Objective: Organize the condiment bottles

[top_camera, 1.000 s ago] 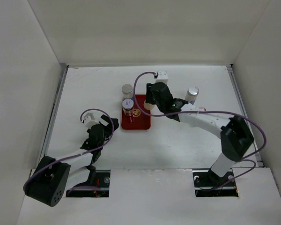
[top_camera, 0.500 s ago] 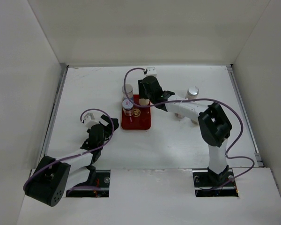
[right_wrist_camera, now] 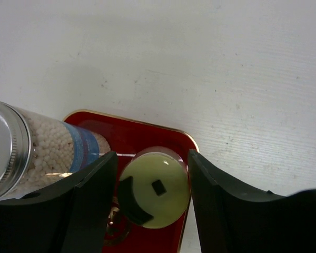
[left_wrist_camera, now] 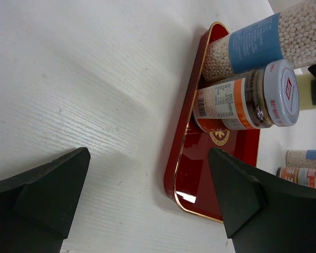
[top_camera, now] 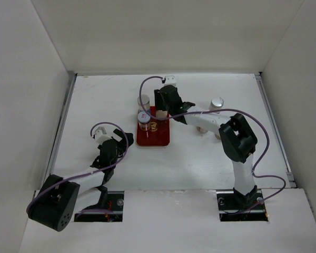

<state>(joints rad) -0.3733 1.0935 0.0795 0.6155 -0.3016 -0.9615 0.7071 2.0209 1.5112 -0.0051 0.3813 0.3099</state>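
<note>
A flat red tray (top_camera: 157, 136) lies mid-table. A short red-labelled jar (top_camera: 144, 119) and a taller silver-capped, blue-banded bottle (top_camera: 143, 100) stand at its far left. My right gripper (top_camera: 164, 110) is over the tray's far right corner. In the right wrist view the gripper (right_wrist_camera: 152, 156) is opening around a yellow-capped bottle (right_wrist_camera: 154, 193) above the tray (right_wrist_camera: 131, 138), beside the blue-banded bottle (right_wrist_camera: 52, 150). My left gripper (top_camera: 101, 138) is open and empty left of the tray. Its wrist view (left_wrist_camera: 147, 158) shows the tray (left_wrist_camera: 200, 174), the jar (left_wrist_camera: 242, 103) and the blue-banded bottle (left_wrist_camera: 253, 45).
A second silver-capped bottle (top_camera: 217, 103) stands at the right. More bottles sit partly hidden under the right arm (top_camera: 203, 128); the left wrist view shows a blue-banded one (left_wrist_camera: 305, 157) and a red-labelled jar (left_wrist_camera: 300, 176) there. White walls enclose the table.
My right arm has swung left, bringing its gripper from the tray's right side to over the tray's far right corner. The left arm has not moved.
</note>
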